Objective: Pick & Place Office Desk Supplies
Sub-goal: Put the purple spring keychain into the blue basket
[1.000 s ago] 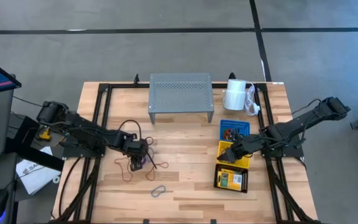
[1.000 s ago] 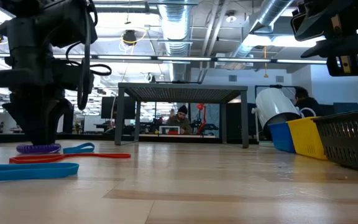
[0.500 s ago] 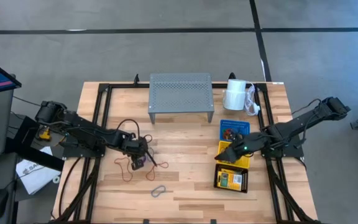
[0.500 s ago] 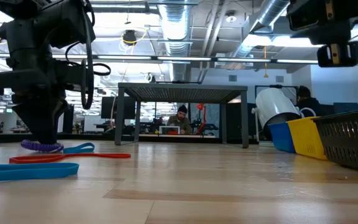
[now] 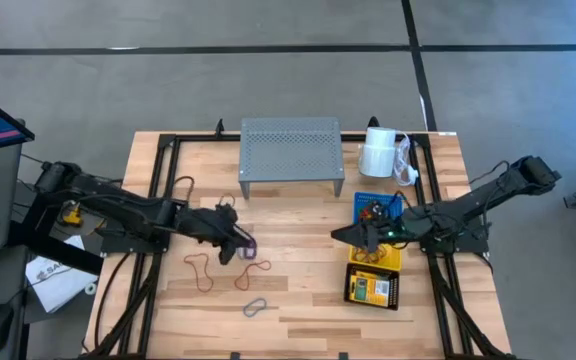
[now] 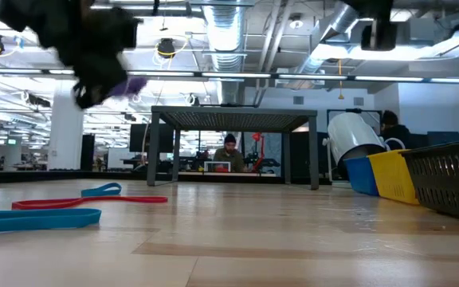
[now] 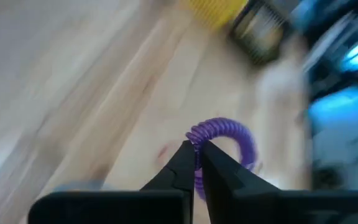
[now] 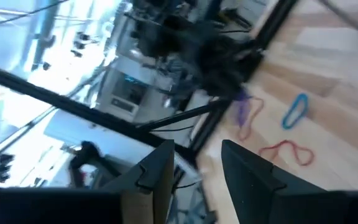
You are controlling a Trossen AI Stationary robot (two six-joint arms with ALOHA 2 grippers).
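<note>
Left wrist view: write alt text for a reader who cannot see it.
The left hand, shut on a purple coiled loop, holds it above the blurred wooden table. A yellow basket and a black basket lie farther off.

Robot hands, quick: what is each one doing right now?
Left end effector: shut on the purple loop, lifted above the table.
Right end effector: open, holding nothing, raised by the baskets.

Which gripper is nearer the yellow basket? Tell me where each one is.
Right. The right gripper hangs just beside the yellow basket, toward the table's middle, open. The left gripper is well across the table, on the basket's far side, shut on the purple loop.
</note>
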